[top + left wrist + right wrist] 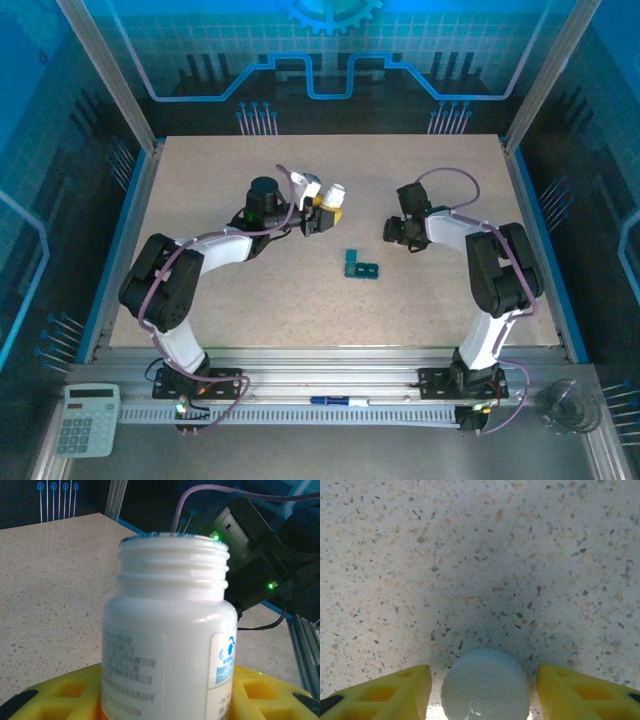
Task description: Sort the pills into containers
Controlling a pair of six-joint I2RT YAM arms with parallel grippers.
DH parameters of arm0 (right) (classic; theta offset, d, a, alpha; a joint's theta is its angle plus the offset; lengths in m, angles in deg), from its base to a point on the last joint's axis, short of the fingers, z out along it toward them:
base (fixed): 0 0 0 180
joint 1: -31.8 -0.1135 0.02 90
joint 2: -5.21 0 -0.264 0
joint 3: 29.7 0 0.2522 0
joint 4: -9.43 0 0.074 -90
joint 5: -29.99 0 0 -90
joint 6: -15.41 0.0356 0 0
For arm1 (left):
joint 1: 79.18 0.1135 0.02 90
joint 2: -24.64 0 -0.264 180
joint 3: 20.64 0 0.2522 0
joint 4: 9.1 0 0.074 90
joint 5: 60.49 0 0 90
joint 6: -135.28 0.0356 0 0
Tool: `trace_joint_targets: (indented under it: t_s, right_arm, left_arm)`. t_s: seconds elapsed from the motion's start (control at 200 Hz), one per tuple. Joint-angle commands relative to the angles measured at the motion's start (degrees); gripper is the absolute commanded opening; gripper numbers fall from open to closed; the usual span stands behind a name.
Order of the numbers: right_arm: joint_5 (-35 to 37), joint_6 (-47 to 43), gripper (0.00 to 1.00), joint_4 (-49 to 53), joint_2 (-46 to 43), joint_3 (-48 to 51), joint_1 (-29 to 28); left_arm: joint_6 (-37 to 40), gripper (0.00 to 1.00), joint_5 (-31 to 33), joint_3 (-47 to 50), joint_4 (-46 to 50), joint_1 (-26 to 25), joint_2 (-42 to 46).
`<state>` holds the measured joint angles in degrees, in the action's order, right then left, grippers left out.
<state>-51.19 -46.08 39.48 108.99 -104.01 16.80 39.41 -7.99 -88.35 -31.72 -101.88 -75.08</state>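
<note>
Left claw (pixel 322 212) gripped uncapped white bottle (pixel 170 630) upright, presumably against spilling. Right claw (pixel 484 695), open, straddled cap (pixel 485 677) on counter (pixel 480 555); teal pill box (pixel 360 266) nearby.

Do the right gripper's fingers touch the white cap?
Apart. The right wrist view shows table between the cap and each yellow finger.
</note>
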Motion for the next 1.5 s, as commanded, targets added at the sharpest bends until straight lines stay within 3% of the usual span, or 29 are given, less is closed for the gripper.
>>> trace_joint_targets:
  t_s: [0.0, 0.32, 0.66, 1.036, 1.496]
  right_arm:
    - [0.57, -0.20, 0.63, 1.93, 0.79, -1.88, -0.58]
    - [-3.10, -1.35, 0.65, 4.42, -9.17, 0.00, -0.59]
    - [-15.95, 1.46, 0.63, 3.65, -16.10, 7.88, -1.17]
    - [-22.51, 6.41, 0.54, -1.45, -17.73, 16.67, -4.28]
    - [-26.79, 10.64, 0.48, -6.35, -15.51, 18.00, -5.28]
  left_arm:
    - [1.17, 0.00, 0.50, -1.79, 0.04, 0.21, 1.02]
    - [1.71, 0.00, 0.74, -1.60, 0.39, 0.22, 1.28]
    - [1.72, 0.00, 0.83, -1.70, 0.51, 0.29, 1.27]
    - [1.71, 0.00, 0.93, -1.51, 0.52, 0.29, 1.48]
    - [1.78, 0.00, 0.80, -1.51, 0.84, 0.29, 1.38]
